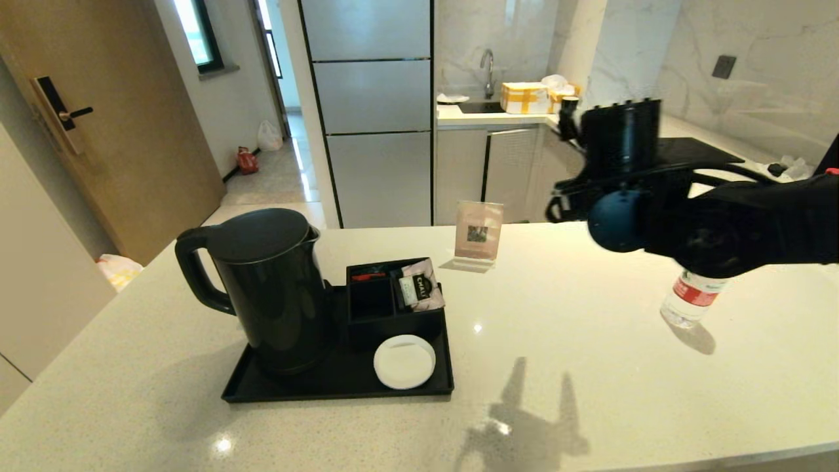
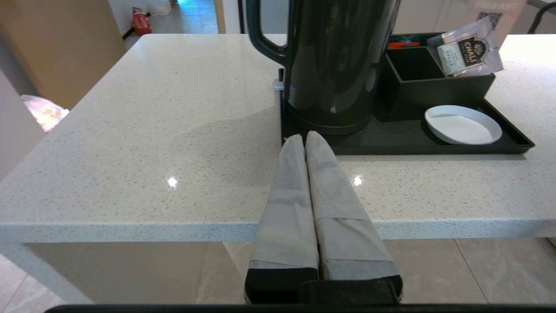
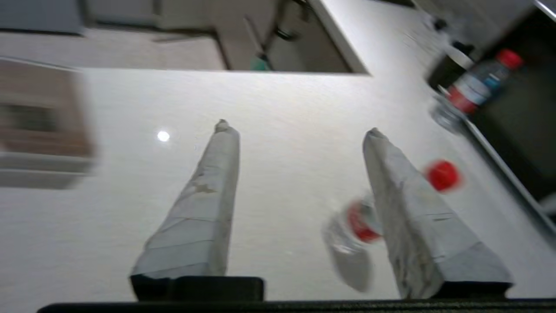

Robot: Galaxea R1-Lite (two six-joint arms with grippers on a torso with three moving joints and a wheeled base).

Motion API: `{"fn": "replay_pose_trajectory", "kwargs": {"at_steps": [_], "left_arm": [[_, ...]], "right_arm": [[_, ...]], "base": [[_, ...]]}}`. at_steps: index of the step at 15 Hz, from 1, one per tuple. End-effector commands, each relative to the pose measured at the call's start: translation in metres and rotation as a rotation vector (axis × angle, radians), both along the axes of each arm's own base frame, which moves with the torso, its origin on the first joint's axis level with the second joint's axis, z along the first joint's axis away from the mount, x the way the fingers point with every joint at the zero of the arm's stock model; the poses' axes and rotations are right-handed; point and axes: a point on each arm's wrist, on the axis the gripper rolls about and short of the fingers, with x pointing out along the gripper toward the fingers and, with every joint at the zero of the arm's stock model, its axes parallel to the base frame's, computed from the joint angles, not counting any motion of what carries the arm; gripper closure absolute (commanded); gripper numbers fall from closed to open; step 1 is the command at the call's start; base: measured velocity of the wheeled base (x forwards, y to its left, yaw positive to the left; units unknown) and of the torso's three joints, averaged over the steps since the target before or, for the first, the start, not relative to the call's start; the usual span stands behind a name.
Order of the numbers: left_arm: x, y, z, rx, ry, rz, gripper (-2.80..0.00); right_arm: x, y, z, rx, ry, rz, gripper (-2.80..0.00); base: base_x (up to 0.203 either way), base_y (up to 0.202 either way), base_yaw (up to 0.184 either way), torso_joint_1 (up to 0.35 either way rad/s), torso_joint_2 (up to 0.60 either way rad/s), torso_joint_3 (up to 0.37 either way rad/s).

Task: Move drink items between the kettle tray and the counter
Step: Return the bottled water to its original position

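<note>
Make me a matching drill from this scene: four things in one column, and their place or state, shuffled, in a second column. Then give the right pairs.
Things
1. water bottle
2. tea sachet
3. left pincer
4. right pincer

Place or state
A. open, over the counter close to the bottle
B. propped in the small compartment box on the kettle tray
C. shut, near the counter's front edge facing the kettle
D. standing on the counter, far from the tray

Pairs: 1-D, 2-B, 3-C, 4-A
</note>
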Motion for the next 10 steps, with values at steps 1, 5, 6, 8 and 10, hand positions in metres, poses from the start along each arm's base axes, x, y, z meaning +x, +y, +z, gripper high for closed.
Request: {"fn": "replay_pose_trajectory", "kwargs": {"at_steps": [1, 5, 6, 8, 10], "left_arm": [[0.0, 0.0, 0.0, 0.0, 0.001, 0.001, 0.0], [0.0, 0.0, 0.0, 0.0, 0.001, 0.001, 0.0], [0.0, 0.0, 0.0, 0.0, 0.001, 0.001, 0.0], [0.0, 0.0, 0.0, 0.0, 0.001, 0.001, 0.0], [0.0, 0.0, 0.0, 0.0, 0.001, 0.0, 0.0]], "right_arm": [[-0.024, -0.062, 0.02, 0.01, -0.012, -0.116, 0.0], [-0.069, -0.144, 0.0, 0.143, 0.239, -0.134, 0.0], [-0.082, -0.156, -0.003, 0.263, 0.322, -0.094, 0.0], [-0.102, -0.179, -0.004, 0.506, 0.395, -0.112, 0.0], [-0.107, -0.189, -0.009, 0.616, 0.396, -0.147, 0.0]], "base": [[0.0, 0.0, 0.0, 0.0, 0.0, 0.0], [0.0, 0.0, 0.0, 0.0, 0.0, 0.0], [0.0, 0.0, 0.0, 0.0, 0.0, 0.0], [0.0, 0.0, 0.0, 0.0, 0.0, 0.0], [0.0, 0.0, 0.0, 0.0, 0.0, 0.0]]}}
